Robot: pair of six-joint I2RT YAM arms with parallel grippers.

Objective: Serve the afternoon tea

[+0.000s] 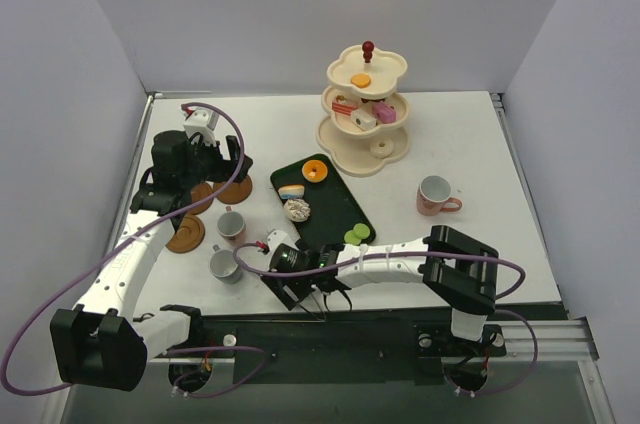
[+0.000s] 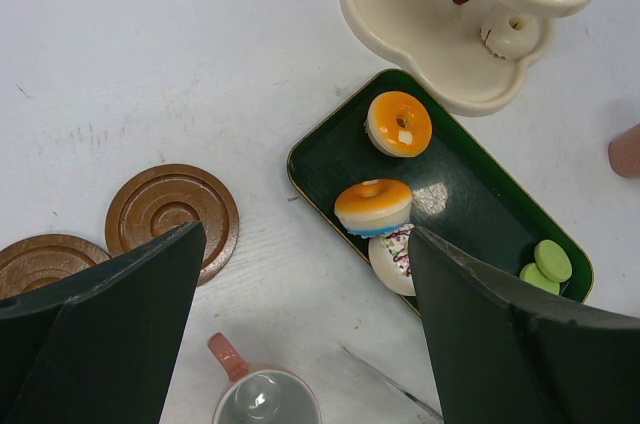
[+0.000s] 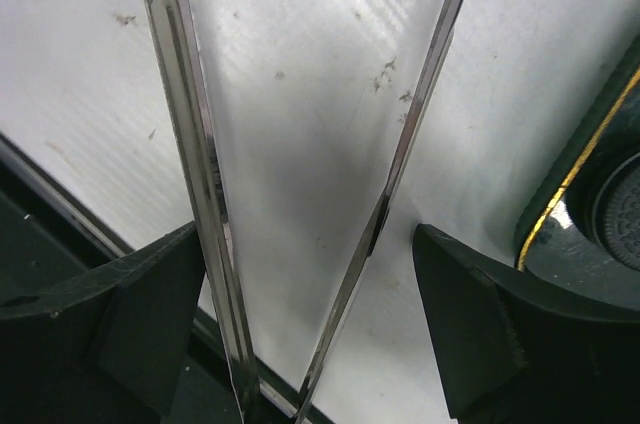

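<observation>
**A:** Top external view, biggest thing first: the cream three-tier stand (image 1: 347, 152) sits well beyond both arms' fingers, with a few sweets on its tiers. Why is neither arm carrying anything?

**B:** The right gripper (image 3: 305, 244) is spread either side of the long metal tongs (image 3: 200, 194). Both blades run between its fingers, not squeezed together. I'd say it wants the tongs because the sweets are too small for bare fingers.

**A:** And the dark green tray (image 1: 335, 199)?

**B:** Its gold-edged corner is just outside one right finger. From the left wrist it lies ahead, in the gap of the left gripper (image 2: 305, 234), which is released and empty.

**A:** Why hover there?

**B:** Probably for the crockery. Two brown saucers (image 2: 172, 219) lie beside one finger, and a pink-handled cup (image 2: 265, 394) sits low in the gap.

**A:** The smallest?

**B:** On the tray are an orange donut (image 2: 399, 124), a layered one (image 2: 372, 206), a white sprinkled one (image 2: 388, 259) touching it, and green macarons (image 2: 545, 264). None is served yet.
</observation>
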